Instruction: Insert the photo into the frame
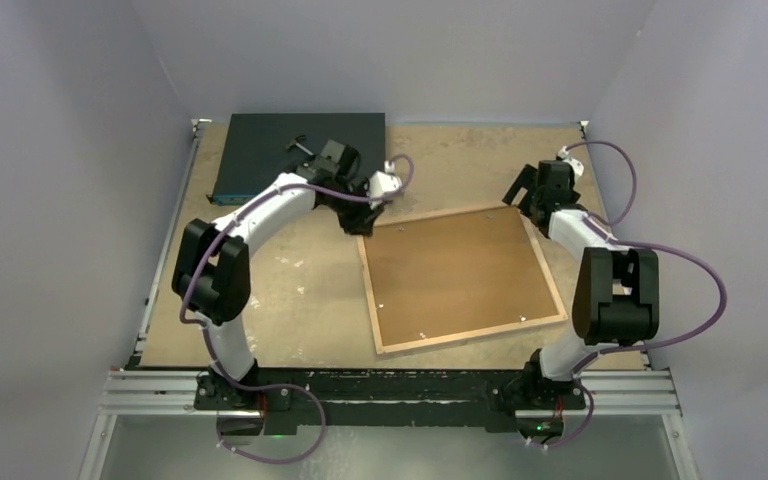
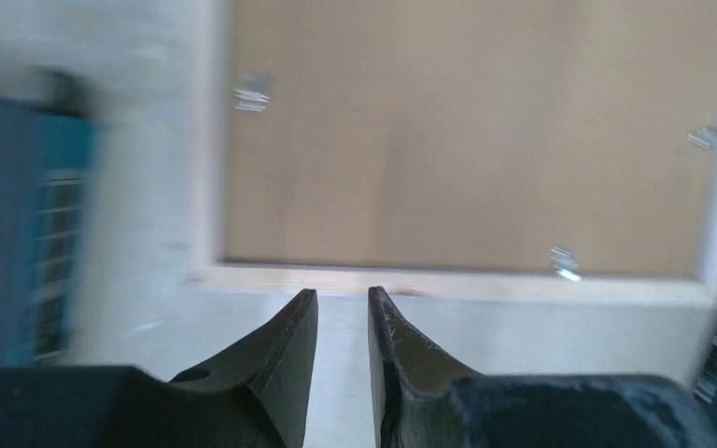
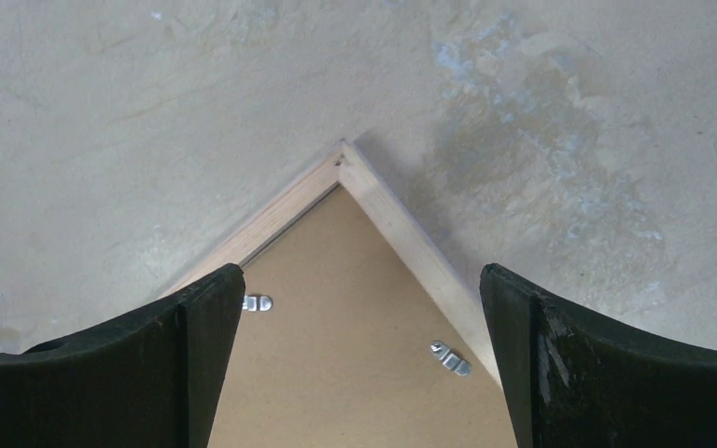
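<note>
Frame (image 1: 472, 335) lies face-down and flat on the table (image 1: 300, 290), right of centre and rotated slightly, so its far-left corner points at the dark flat box (image 1: 260, 160). Light wood rim up, brown backing board (image 1: 455, 275) seated inside it. Small metal clips (image 3: 257, 302) sit along the board's edges. The photo shows in no view, so can't tell if it's under the board

Left gripper (image 1: 368, 224) is at the frame's far-left corner. In the wrist view, left gripper (image 2: 343, 294) is nearly closed, only a slim gap between the tips, nothing held. Tips sit just outside the rail (image 2: 448, 283), over bare table. That view is blurred. The box is close on the far-left side, so that corner is tight

Right gripper (image 1: 528, 205) is over the far-right corner. Right gripper (image 3: 361, 280) has its jaws spread wide and empty, straddling the corner of the rim (image 3: 401, 229) from above; can't tell if it touches

Open tabletop left of the frame and beyond its far rail. Near rail sits close to the table's near edge, and the right rail runs just beside the right arm
</note>
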`<state>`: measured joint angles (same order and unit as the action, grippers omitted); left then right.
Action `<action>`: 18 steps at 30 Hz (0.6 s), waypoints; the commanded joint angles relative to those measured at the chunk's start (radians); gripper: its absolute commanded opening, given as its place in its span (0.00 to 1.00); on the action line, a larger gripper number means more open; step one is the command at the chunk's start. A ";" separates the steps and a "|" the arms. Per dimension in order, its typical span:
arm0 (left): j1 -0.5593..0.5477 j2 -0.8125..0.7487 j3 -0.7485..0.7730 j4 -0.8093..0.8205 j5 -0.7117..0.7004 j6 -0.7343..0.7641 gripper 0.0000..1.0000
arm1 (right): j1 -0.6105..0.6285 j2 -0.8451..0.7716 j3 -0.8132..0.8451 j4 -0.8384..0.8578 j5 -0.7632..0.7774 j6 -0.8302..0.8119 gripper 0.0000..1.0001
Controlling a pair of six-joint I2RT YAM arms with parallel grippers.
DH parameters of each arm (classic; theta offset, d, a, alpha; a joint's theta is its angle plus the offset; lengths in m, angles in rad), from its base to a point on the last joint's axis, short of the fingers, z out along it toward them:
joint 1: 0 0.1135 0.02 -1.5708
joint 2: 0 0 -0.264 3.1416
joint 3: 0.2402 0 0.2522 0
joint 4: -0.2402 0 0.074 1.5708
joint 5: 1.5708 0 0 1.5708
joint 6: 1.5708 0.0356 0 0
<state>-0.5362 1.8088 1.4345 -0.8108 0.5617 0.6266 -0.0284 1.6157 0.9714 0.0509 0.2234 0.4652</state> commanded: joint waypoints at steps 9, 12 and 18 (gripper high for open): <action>0.086 0.262 0.173 0.430 -0.167 -0.226 0.24 | -0.144 -0.004 -0.021 0.011 -0.077 0.040 0.99; 0.087 0.274 0.170 0.463 -0.174 -0.254 0.22 | -0.145 0.031 -0.012 0.015 -0.116 0.057 0.99; 0.086 0.304 0.158 0.441 -0.133 -0.246 0.20 | -0.145 0.075 -0.018 0.041 -0.165 0.071 0.99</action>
<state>-0.4473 2.1078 1.5909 -0.4015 0.3965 0.4011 -0.1753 1.6760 0.9405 0.0650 0.1070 0.5159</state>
